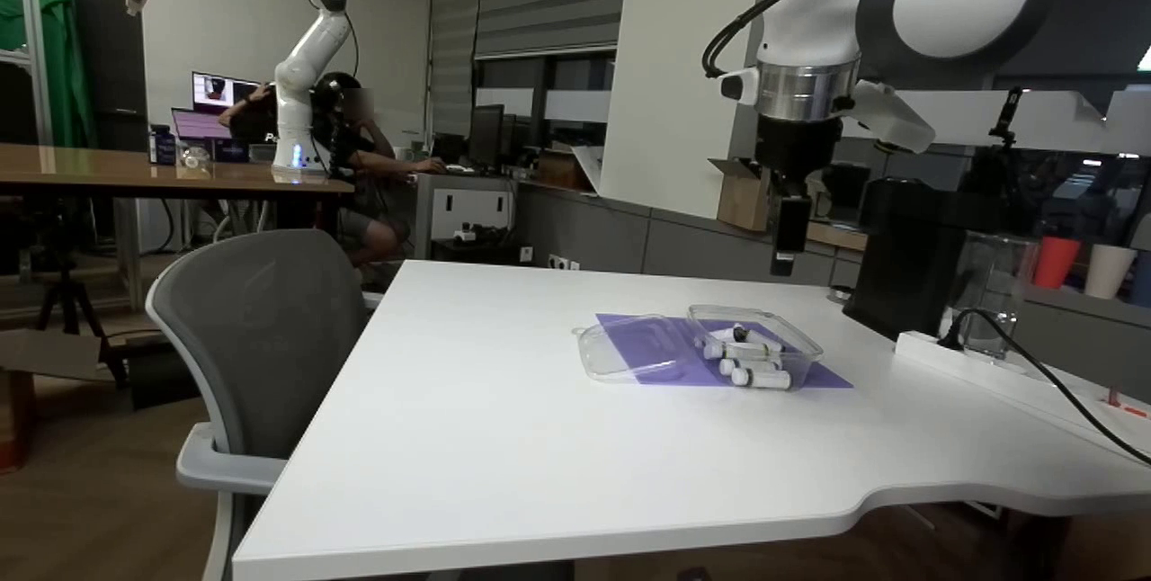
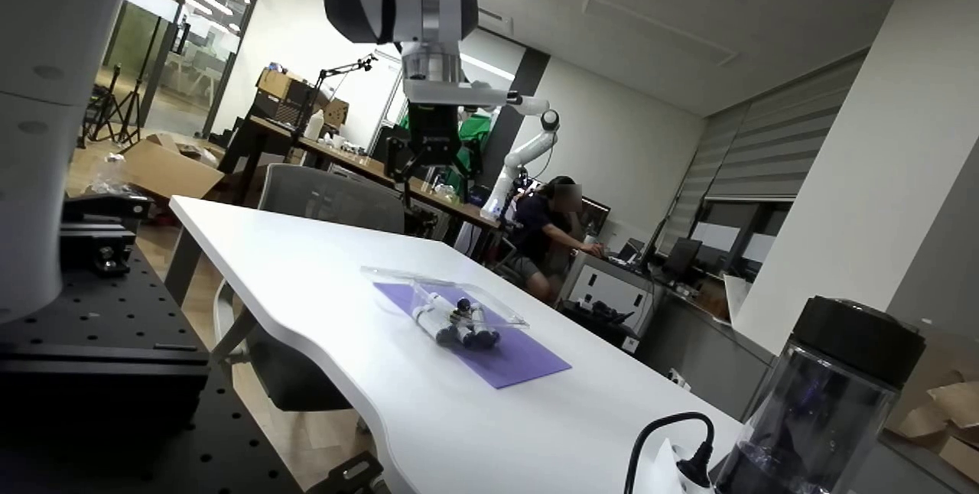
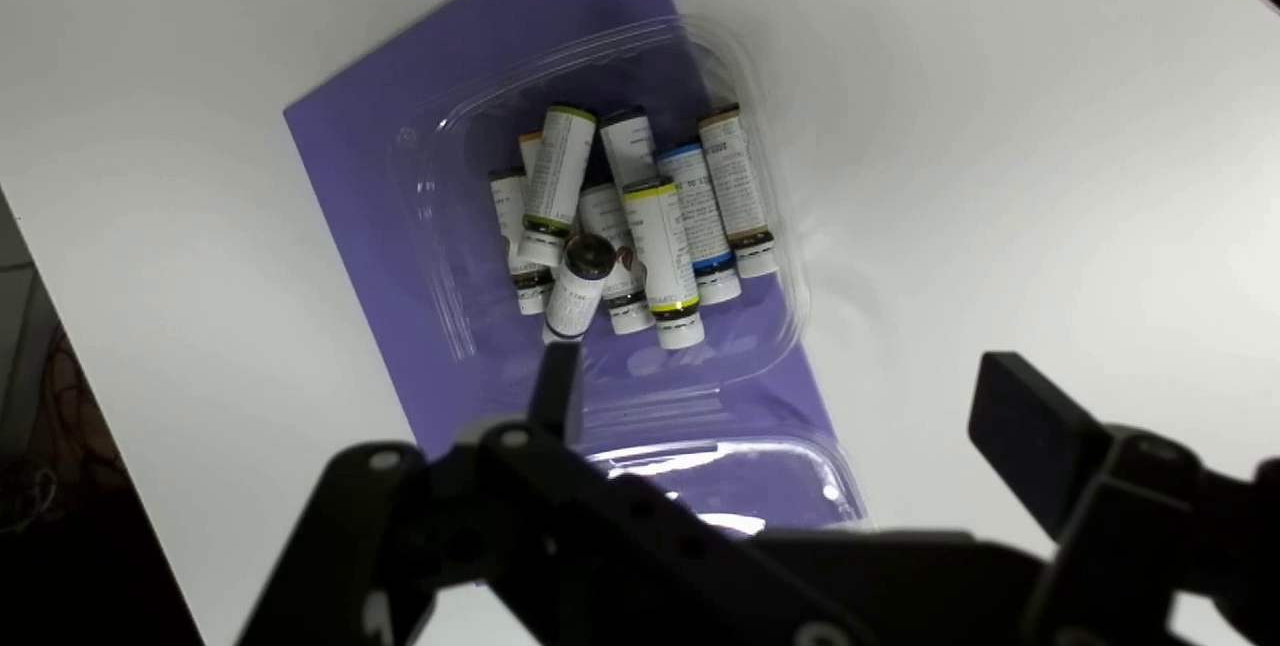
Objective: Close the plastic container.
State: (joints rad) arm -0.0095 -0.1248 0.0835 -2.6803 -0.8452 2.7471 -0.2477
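The plastic container is a clear, low box (image 1: pixel 800 349), open at the top, on a purple sheet (image 1: pixel 832 376). It also shows in an exterior view (image 2: pixel 505 312) and the wrist view (image 3: pixel 640 361). Several white-labelled vials (image 3: pixel 660 246) lie inside it. Its clear lid (image 1: pixel 629 352) lies folded out flat beside it, hinge side against the box; it also shows in an exterior view (image 2: pixel 390 274). In the wrist view the lid (image 3: pixel 740 486) is partly hidden by the gripper. My gripper (image 3: pixel 785 376) is open and empty, well above the table; it shows in both exterior views (image 1: pixel 784 262) (image 2: pixel 434 192).
A white power strip (image 1: pixel 971 374) with a black cable lies along the table's side. A black machine (image 1: pixel 908 248) and a clear jar (image 1: pixel 989 284) stand by it. A grey chair (image 1: pixel 261 338) stands at another table edge. The white table (image 1: pixel 504 455) surrounds the sheet.
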